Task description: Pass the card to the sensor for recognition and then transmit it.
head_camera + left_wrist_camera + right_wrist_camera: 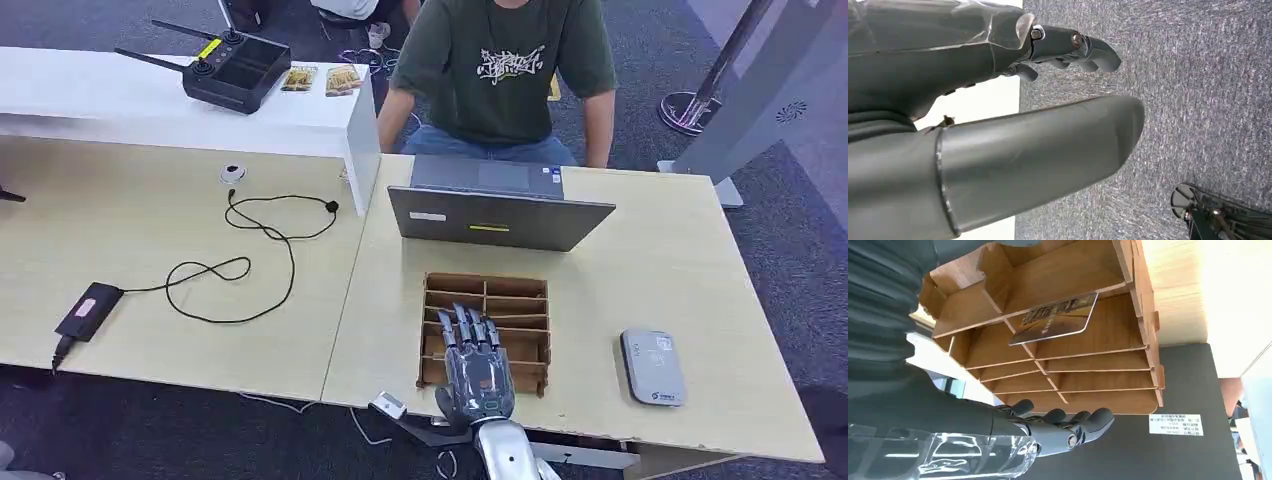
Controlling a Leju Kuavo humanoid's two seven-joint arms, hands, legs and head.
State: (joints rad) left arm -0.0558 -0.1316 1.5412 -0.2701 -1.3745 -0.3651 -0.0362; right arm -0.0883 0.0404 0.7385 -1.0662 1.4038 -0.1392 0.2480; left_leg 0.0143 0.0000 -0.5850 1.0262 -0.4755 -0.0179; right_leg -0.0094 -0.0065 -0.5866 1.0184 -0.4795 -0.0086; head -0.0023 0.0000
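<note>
Head view: right hand is held open, grasping nothing, over the wooden organizer, apparently to reach the card lying in one compartment; sensor pad lies beside the organizer on the worktop.

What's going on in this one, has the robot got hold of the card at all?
Not yet. The right hand hovers over the wooden slotted rack on the table, fingers stretched out and holding nothing. The card lies in one of the rack's compartments, untouched. The grey sensor pad sits on the table to the right of the rack. The left hand hangs over the carpet, holding nothing. A person sits behind the laptop.
</note>
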